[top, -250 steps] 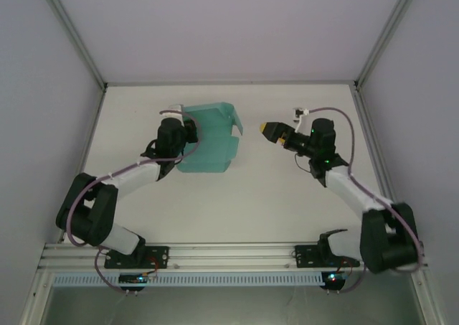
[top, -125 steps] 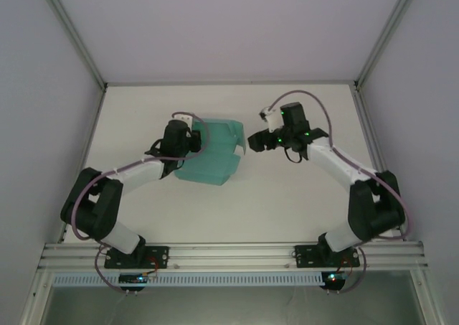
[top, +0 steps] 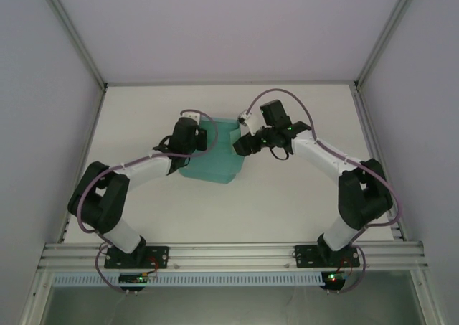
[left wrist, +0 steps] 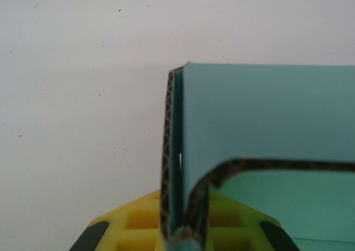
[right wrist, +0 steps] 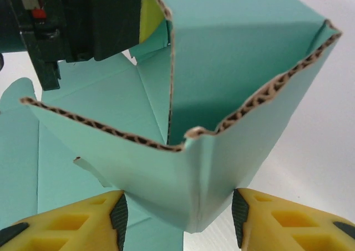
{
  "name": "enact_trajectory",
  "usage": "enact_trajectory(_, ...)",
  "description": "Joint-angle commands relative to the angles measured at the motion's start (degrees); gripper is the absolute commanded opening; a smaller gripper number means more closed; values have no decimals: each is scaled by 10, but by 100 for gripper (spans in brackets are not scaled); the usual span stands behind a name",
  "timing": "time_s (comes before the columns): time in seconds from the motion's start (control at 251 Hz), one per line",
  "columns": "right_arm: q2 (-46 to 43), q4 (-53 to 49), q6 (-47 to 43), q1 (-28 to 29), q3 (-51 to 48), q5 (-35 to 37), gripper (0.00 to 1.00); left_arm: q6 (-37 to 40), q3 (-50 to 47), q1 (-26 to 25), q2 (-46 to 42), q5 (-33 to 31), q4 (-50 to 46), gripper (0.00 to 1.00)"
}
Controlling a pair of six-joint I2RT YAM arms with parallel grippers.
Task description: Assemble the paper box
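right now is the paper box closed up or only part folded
Part folded. The paper box has walls standing up, but its top is open and other flaps lie flat.

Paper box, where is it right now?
In the top view the paper box lies just left of centre, between the left gripper and right gripper.
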Motion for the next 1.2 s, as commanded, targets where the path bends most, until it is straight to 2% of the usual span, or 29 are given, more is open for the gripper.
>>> enact_trajectory(0.0,9,28,35,4,7,44,47,22,19,-13,3,-9,-4,0)
enact_trajectory(0.06,15,52,54,13,10,82,44,30,20,-21,2,-19,-4,0)
enact_trajectory(0.12,21,82,84,24,11,131,34,29,22,-29,2,-28,-7,0)
enact_trajectory(0.168,27,99,110,34,15,170,31,24,23,-34,2,-30,-8,0)
enact_trajectory(0.347,62,144,210,80,21,425,26,-6,32,-55,9,-51,-10,0)
enact_trajectory(0.483,105,138,265,93,42,545,4,-19,47,-69,19,-64,-20,0)
enact_trajectory(0.539,120,112,278,95,60,574,1,-29,54,-74,23,-78,-31,0)
enact_trajectory(0.682,118,90,287,95,62,583,2,-51,54,-77,26,-96,-37,0)
enact_trajectory(0.734,115,86,294,95,61,593,5,-55,54,-77,27,-97,-37,0)
enact_trajectory(0.778,112,95,304,95,56,587,15,-57,54,-77,28,-93,-37,0)
enact_trajectory(0.81,109,111,307,94,48,578,21,-57,54,-78,28,-89,-34,0)
enact_trajectory(0.91,100,174,285,82,21,494,22,-58,53,-77,27,-79,-32,0)
enact_trajectory(0.966,96,197,277,69,12,442,20,-57,51,-77,25,-75,-32,0)
enact_trajectory(1.046,91,213,274,56,5,403,14,-56,47,-78,21,-65,-27,0)
enact_trajectory(1.165,91,195,255,57,14,438,0,-64,43,-78,19,-71,-26,0)
enact_trajectory(1.197,94,183,255,58,19,458,0,-66,44,-78,18,-73,-29,0)
